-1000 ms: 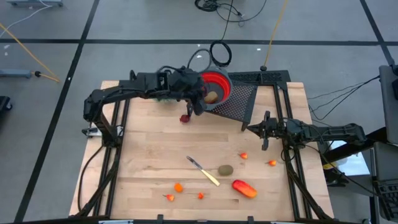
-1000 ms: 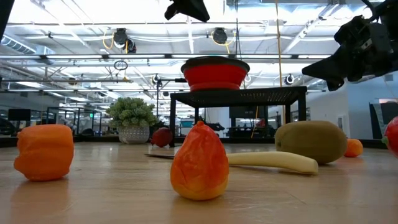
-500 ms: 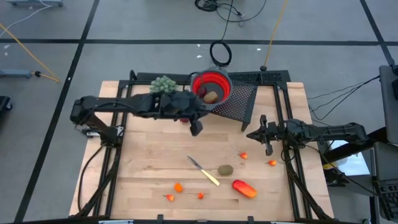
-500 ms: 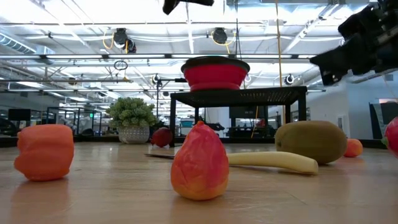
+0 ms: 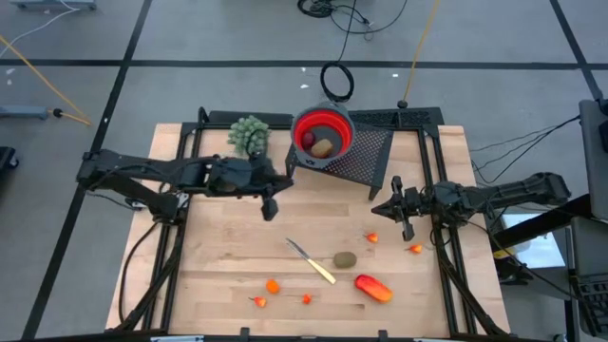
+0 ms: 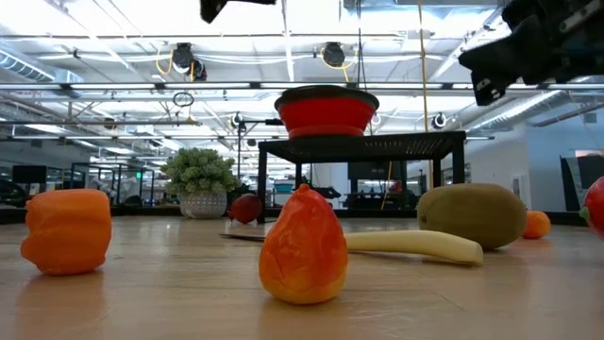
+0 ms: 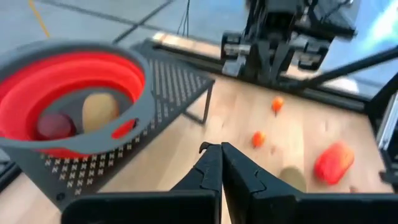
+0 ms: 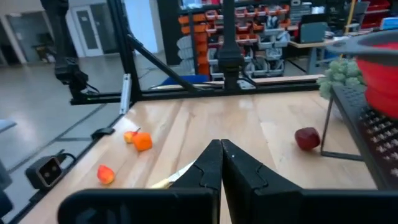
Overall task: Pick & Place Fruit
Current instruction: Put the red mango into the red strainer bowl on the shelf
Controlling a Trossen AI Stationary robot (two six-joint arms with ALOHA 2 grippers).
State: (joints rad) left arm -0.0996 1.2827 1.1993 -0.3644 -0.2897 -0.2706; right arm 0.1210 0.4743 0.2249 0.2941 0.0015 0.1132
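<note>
The red bowl (image 5: 321, 133) stands on a black mesh rack (image 5: 369, 152) at the far side, with a brown kiwi piece (image 7: 99, 111) and a dark red piece (image 7: 55, 124) inside. On the table lie another kiwi (image 5: 344, 258), a long orange-red fruit (image 5: 373, 288), a dark red fruit (image 8: 306, 138) and several tiny orange bits (image 5: 273, 285). My left gripper (image 5: 270, 207) hangs shut and holds nothing, in front of the bowl and to its left. My right gripper (image 5: 394, 204), also shut and with nothing in it, hovers level by the rack's right end.
A slim knife (image 5: 312, 261) lies beside the kiwi near the table's middle. A green bunch-like ornament (image 5: 249, 133) stands left of the bowl at the far edge. Black frame rails (image 5: 180, 190) run along both sides of the wooden table (image 5: 228, 247).
My left gripper has drawn back from the bowl, going toward the table's left and near edges and sinking a little, with nothing in its fingers. My right gripper has risen slightly and tipped up to level.
</note>
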